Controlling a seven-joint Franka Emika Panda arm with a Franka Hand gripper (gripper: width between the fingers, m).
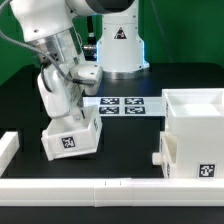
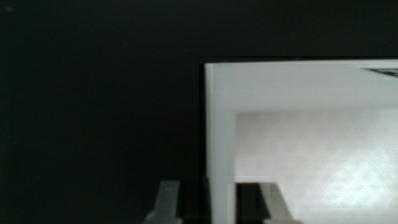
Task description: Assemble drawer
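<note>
From my console I saw the tool [image 1: 74, 108] down over the small tray [image 1: 70, 137], which hung just above the black desk [image 1: 25, 105] at the exterior view's left, its tag facing the camera. In the wrist view the fingers [image 2: 169, 205] stood apart, one on either side of the tray's wall [image 2: 222, 120]. A dark gap showed beside one finger, yet I judged it clamped, though that view was dim. The big housing [image 1: 195, 125] stood well apart at the exterior view's right, with a knobbed tray [image 1: 165, 152] at its side. The marker board [image 1: 125, 105] lay between them, farther back, and a long white rail [image 1: 100, 186] ran along the front.
</note>
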